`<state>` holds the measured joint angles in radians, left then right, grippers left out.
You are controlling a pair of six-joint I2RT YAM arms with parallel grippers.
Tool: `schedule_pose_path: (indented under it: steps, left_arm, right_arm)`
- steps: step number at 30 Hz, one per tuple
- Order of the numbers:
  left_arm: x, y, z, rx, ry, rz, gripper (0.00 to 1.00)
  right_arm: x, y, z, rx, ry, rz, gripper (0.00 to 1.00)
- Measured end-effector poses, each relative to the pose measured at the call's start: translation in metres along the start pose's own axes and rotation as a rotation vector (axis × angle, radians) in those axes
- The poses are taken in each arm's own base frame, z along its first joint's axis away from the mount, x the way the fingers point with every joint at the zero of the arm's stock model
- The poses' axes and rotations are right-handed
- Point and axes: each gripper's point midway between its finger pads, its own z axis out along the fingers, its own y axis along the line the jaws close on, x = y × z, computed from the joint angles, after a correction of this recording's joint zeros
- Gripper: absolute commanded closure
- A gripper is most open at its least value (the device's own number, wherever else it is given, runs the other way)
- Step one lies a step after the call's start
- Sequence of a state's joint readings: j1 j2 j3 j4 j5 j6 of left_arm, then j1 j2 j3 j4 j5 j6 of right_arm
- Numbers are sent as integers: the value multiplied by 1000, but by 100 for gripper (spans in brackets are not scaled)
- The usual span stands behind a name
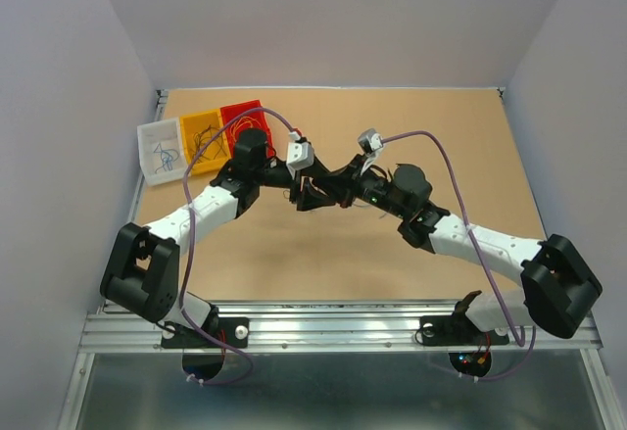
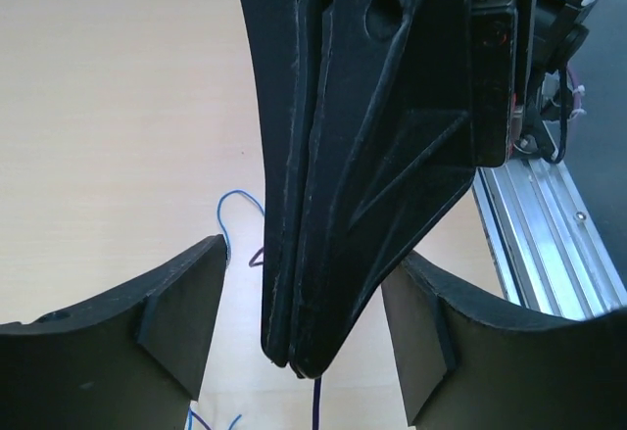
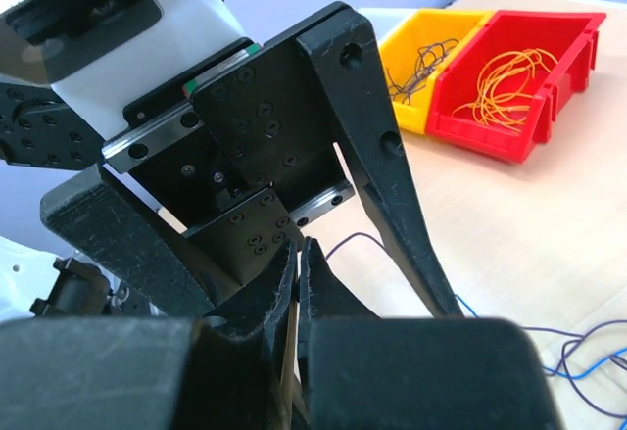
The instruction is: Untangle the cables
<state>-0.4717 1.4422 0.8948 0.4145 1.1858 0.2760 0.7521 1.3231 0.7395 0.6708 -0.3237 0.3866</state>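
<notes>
Two grippers are meeting over the middle of the table (image 1: pixel 441 156). The left gripper (image 2: pixel 306 254) is standing open, its two fingers (image 2: pixel 176 312) flanking the right gripper (image 2: pixel 292 357) without touching it. The right gripper's two jaws are pressing together and seem to be pinching one dark cable (image 2: pixel 317 406), which is hanging from their tips. Loose blue wires (image 3: pixel 578 361) are lying on the table just beside the grippers, too thin and overlapped to count. Three bins are sitting side by side at the far left corner: a white bin (image 1: pixel 149 146) holding blue strands, a yellow bin (image 3: pixel 411 33) holding black cables (image 3: pixel 421 63), and a red bin (image 3: pixel 490 141) holding orange-yellow cables (image 3: pixel 505 82).
</notes>
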Motion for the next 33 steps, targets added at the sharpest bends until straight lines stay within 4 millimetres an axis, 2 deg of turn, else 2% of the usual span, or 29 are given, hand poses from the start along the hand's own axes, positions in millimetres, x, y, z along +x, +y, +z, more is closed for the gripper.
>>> schedule_pose_path:
  steps: [3,4,5,6,9,10,12,14,16,19,23,25,26,27,28,30,33]
  left_arm:
    - [-6,-3,0,9,-14,4,65]
    - [-8,-5,-1,18,-18,2,83]
    - [-10,-8,-1,34,-22,2,93]
    - [-9,-13,-2,59,-25,-12,100]
    - [-8,-30,-7,139,-26,-97,100]
    - [-8,-32,-7,148,-25,-104,100]
    - [-8,-30,-5,121,-18,-97,100]
    - [-10,-32,-3,100,-9,-86,100]
    - [-13,-21,-8,-12,16,-66,100]
    - [-42,4,-20,-188,22,-8,100]
    - [-108,34,-43,-407,-2,110,100]
    - [-129,41,-51,-465,-5,143,100]
    - [-139,45,-56,-499,-4,164,90]
    - [-142,48,-59,-524,1,173,62]
    - [-141,53,-62,-552,13,177,52]
    - [-126,64,-66,-601,57,161,42]
    - [-80,92,-61,-647,160,101,38]
  right_arm:
    - [-3,2,2,-12,-20,3,99]
    - [-6,1,2,-10,-30,0,99]
    - [-8,2,2,-14,-39,-2,96]
    - [-10,4,0,-41,-41,-19,88]
    - [-6,15,-5,-108,-30,-69,62]
    - [-5,17,-7,-111,-33,-71,44]
    - [-7,17,-12,-96,-53,-69,29]
    - [-11,16,-20,-71,-81,-66,23]
    - [-22,8,-31,11,-146,-69,17]
    - [-30,-13,-46,137,-210,-65,16]
    - [-15,-42,-53,273,-201,-64,16]
    - [-9,-53,-53,325,-190,-64,16]
    - [-4,-61,-53,358,-178,-63,16]
    - [6,-73,-54,408,-151,-59,16]
    - [15,-82,-55,448,-125,-56,18]
    - [30,-100,-56,530,-71,-50,21]
    - [54,-125,-57,649,19,-48,25]
